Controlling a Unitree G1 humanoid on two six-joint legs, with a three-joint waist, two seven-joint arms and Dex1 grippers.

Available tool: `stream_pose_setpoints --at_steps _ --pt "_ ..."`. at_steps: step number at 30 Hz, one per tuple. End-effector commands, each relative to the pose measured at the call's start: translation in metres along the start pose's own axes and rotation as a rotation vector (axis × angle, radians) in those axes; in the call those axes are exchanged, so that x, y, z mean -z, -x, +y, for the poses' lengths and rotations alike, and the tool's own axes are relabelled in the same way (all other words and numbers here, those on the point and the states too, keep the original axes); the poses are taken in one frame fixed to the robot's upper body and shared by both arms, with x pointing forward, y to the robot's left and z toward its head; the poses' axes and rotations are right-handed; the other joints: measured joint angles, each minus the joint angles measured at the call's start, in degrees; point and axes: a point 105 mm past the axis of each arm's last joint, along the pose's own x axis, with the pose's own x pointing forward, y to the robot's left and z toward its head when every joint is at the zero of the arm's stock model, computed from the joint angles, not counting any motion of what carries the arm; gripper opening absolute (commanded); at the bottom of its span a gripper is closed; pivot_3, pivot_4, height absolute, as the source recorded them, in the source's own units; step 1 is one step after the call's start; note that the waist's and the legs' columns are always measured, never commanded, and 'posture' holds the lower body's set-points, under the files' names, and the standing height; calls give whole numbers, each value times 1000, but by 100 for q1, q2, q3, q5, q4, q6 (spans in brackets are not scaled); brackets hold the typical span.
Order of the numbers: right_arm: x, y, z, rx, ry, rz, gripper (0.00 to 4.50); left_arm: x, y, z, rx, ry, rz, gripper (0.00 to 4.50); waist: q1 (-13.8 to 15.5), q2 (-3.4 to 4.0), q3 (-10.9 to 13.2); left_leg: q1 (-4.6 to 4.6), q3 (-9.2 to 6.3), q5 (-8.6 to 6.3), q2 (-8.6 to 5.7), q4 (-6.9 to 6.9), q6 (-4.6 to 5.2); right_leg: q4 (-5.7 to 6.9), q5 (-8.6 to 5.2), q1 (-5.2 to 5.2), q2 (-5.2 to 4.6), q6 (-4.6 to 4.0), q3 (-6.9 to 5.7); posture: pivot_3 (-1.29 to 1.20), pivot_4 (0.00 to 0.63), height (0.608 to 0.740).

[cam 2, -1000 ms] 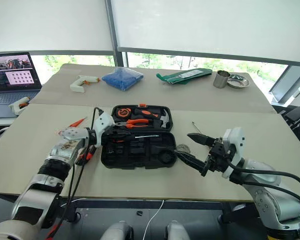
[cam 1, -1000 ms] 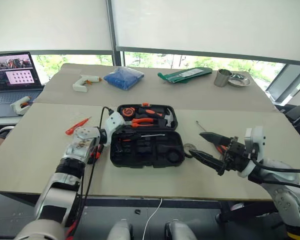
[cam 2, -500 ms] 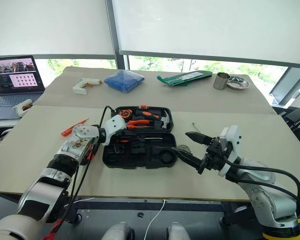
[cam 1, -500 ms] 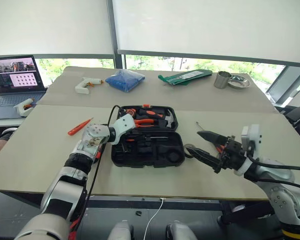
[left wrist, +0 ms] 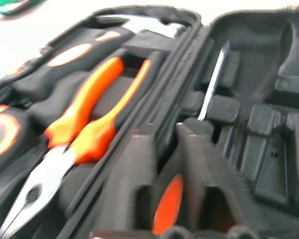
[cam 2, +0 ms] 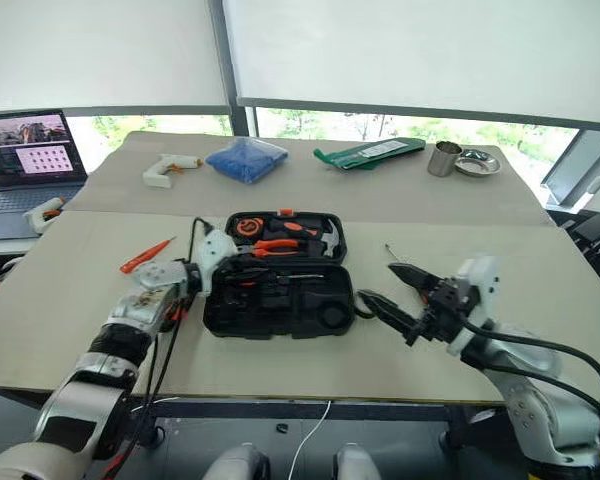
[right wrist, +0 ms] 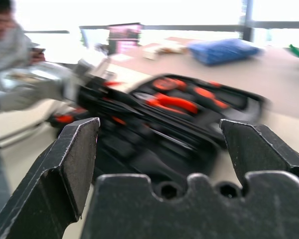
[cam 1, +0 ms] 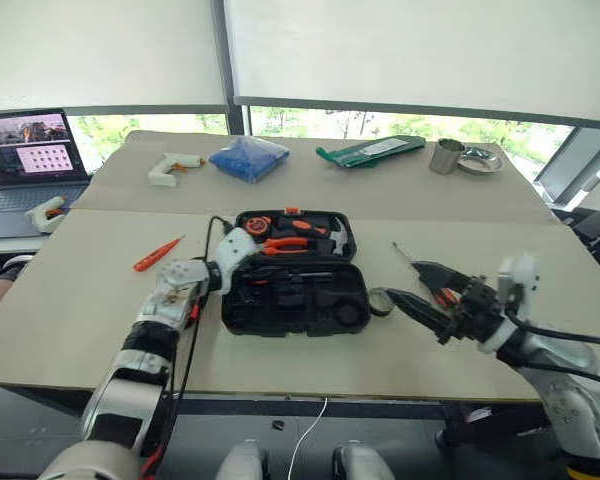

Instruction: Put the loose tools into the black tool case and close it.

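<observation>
The black tool case [cam 1: 295, 300] lies open mid-table, with orange-handled pliers [left wrist: 89, 114] and a hammer in its far half. My left gripper [left wrist: 163, 129] reaches into the case's left end [cam 1: 242, 262]. Its fingers stand a little apart over a black-and-orange screwdriver [left wrist: 213, 84] lying in a slot. My right gripper [cam 1: 404, 282] hovers open to the right of the case, holding nothing. A small dark tape roll [cam 1: 378, 298] lies by its lower finger. Another screwdriver [cam 1: 402, 252] lies partly hidden under that arm. A slim orange screwdriver [cam 1: 158, 254] lies on the table left of the case.
At the far side lie a white glue gun [cam 1: 170, 165], a blue bag [cam 1: 248, 157], a green pouch [cam 1: 370, 150], a metal cup [cam 1: 445, 156] and a bowl [cam 1: 480, 160]. A laptop [cam 1: 30, 150] stands far left. A person [right wrist: 5, 20] sits beyond the left edge.
My left gripper's fingers have parted, and the hand has drawn back slightly toward the case's left end. My right gripper has drifted to the right, still open.
</observation>
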Motion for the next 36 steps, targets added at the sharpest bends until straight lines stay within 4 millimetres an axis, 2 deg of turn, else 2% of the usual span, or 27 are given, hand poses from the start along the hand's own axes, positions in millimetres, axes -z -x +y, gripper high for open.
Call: stream_pose_setpoints --at_steps 1,2,5,6,7,11,14,15,18,22,26,30,34,35,36 --pt "-7 28 -16 131 137 -28 4500 -51 30 14 -38 -70 -194 2643 0 0 0 0 -1 -3 1 1 4 -2 0 0 -1 1 -1 0 150 740" --pt "-6 33 -20 163 154 -31 4500 -52 34 13 -36 -82 -189 2900 -9 0 0 1 -1 -5 1 1 7 -3 -2 2 -4 3 0 0 150 740" --pt "17 60 -31 271 185 30 4500 -64 58 7 4 -69 -188 3937 -27 1 1 20 5 -6 -3 0 8 -6 -7 20 -6 12 5 0 150 740" --pt "25 69 -33 303 184 50 4500 -65 67 -1 37 -67 -178 4293 -33 3 1 25 8 -6 -2 -1 8 -7 -23 22 -6 37 6 0 150 740" --pt "31 75 -34 326 179 65 4500 -65 73 -8 67 -74 -165 4460 -36 3 2 31 9 -6 4 -2 7 -8 -30 25 -6 47 7 0 150 740" --pt "55 101 -37 404 151 143 4500 -50 103 -40 166 -46 -119 4460 -59 13 5 43 22 -7 15 -8 6 -3 -40 24 -10 32 17 0 150 740" --pt "61 107 -36 415 151 169 4500 -40 117 -52 187 33 -125 4460 -71 17 7 51 21 -7 23 -8 6 2 -56 23 -11 4 22 0 150 740" --pt "59 104 -35 406 158 172 4500 -37 119 -55 182 54 -129 4460 -70 17 7 54 19 -7 24 -8 6 2 -57 24 -12 2 22 0 150 740" --pt "54 91 -50 478 138 242 4500 -34 117 -72 249 75 -167 4460 -72 21 10 61 14 -6 25 -7 5 5 -55 24 -16 -1 23 0 150 740" --pt "33 52 -60 393 121 297 4500 -38 101 -80 242 64 -233 4460 -92 29 15 65 21 -6 22 -6 3 5 -51 24 -18 3 41 0 150 740" --pt "39 25 -80 345 102 520 4500 -33 90 -89 297 69 -210 4460 -116 26 16 66 45 -5 14 -8 5 3 -51 24 -1 0 42 0 150 740" --pt "45 1 -99 333 98 621 4500 -31 82 -93 335 72 -199 4460 -97 24 16 47 49 -11 15 -17 15 -2 -53 13 15 -4 35 0 150 740" --pt "59 -15 -106 311 71 699 4500 -37 78 -93 336 46 -215 4460 -86 23 17 28 48 -16 9 -15 22 -9 -23 0 10 -7 34 0 150 740" --pt "59 -19 -108 313 78 690 3952 -37 77 -91 321 35 -212 4500 -87 23 17 23 48 -17 7 -16 24 -14 -22 0 8 -6 32 0 150 740" --pt "58 -22 -108 306 80 682 3776 -36 78 -90 315 21 -205 4500 -90 23 17 21 49 -19 7 -14 28 -16 -22 0 7 -5 32 0 150 740"
